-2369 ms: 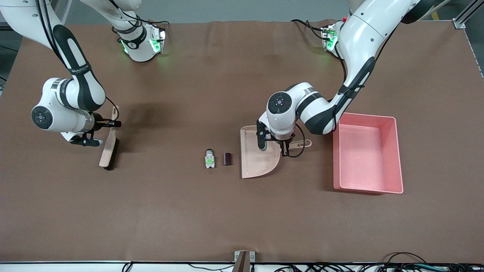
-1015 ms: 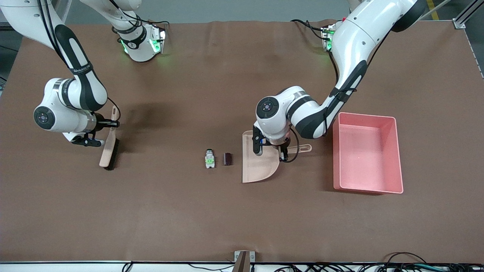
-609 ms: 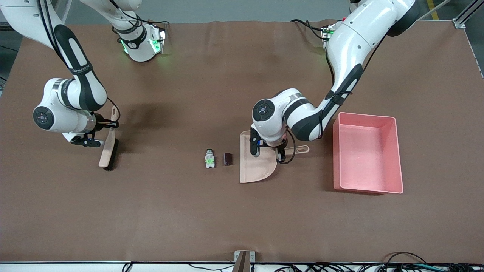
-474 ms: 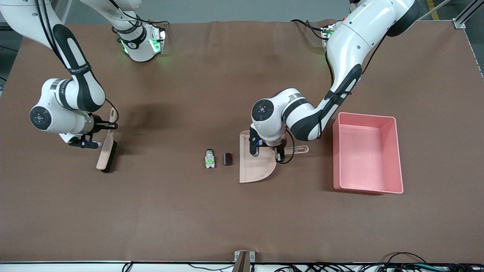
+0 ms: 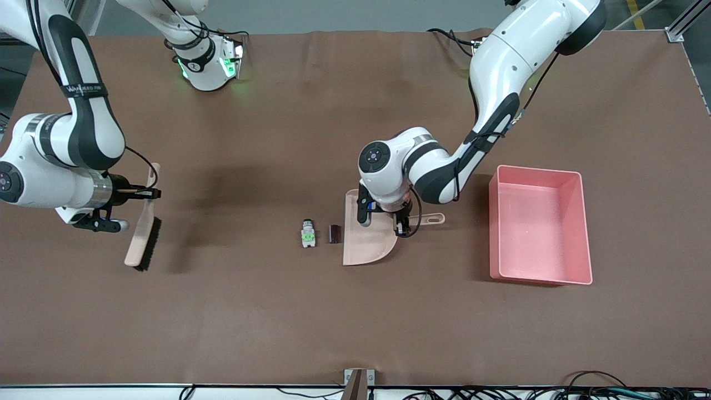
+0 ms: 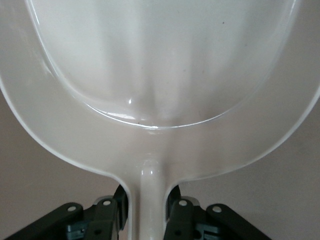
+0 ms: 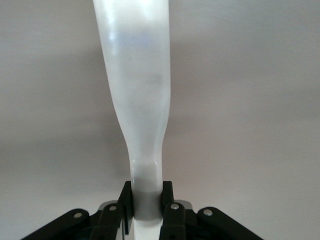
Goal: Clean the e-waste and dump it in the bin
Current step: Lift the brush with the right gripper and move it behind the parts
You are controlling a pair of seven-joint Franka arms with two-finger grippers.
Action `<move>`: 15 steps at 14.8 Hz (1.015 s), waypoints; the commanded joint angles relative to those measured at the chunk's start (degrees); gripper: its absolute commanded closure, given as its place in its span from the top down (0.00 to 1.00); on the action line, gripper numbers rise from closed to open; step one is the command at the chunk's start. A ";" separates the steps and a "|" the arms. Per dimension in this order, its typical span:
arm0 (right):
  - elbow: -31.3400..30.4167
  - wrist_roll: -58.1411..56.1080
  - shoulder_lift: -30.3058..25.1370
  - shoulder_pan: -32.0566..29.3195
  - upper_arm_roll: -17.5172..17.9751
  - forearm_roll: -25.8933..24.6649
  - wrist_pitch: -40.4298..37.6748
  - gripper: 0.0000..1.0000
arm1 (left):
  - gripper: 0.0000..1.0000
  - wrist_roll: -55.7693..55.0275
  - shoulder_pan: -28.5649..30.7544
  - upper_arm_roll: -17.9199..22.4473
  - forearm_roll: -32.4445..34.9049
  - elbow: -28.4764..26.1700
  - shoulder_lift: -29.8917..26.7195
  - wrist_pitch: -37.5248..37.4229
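The e-waste lies mid-table: a white-grey piece with a green label (image 5: 308, 236) and a dark stubby cylinder (image 5: 334, 233) beside it. My left gripper (image 5: 408, 221) is shut on the handle (image 6: 150, 200) of the beige dustpan (image 5: 364, 239). The pan's straight mouth edge sits right next to the dark cylinder. My right gripper (image 5: 147, 193) is shut on the handle (image 7: 137, 100) of the beige brush (image 5: 141, 233) toward the right arm's end of the table, well apart from the e-waste. The pink bin (image 5: 577, 228) stands toward the left arm's end and looks empty.
The brown table mat (image 5: 355, 322) carries only these things. The dustpan's handle end (image 5: 436, 218) points toward the bin, with a gap of bare mat between them. Cables and a bracket (image 5: 355, 383) lie along the table edge nearest the front camera.
My left arm slid the dustpan toward the e-waste until its mouth reached the dark cylinder. My right arm carried the brush farther toward the right arm's end of the table.
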 commanded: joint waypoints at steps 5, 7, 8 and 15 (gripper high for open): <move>-6.83 16.55 -0.65 15.44 -0.11 4.88 6.41 0.00 | 0.05 -0.49 -2.40 0.36 1.04 4.44 3.33 -0.18; -9.37 17.89 -0.47 20.11 -0.11 9.62 9.99 0.00 | 0.05 -0.66 -3.02 0.36 1.04 4.53 3.60 0.08; -10.17 17.90 -0.47 21.96 -0.11 10.94 12.28 0.00 | 0.05 -1.10 -3.19 0.45 1.04 4.62 3.69 0.43; -2.55 25.53 7.78 29.00 -0.20 11.05 14.33 0.00 | 0.05 -1.98 -3.46 0.45 1.04 4.62 3.95 0.52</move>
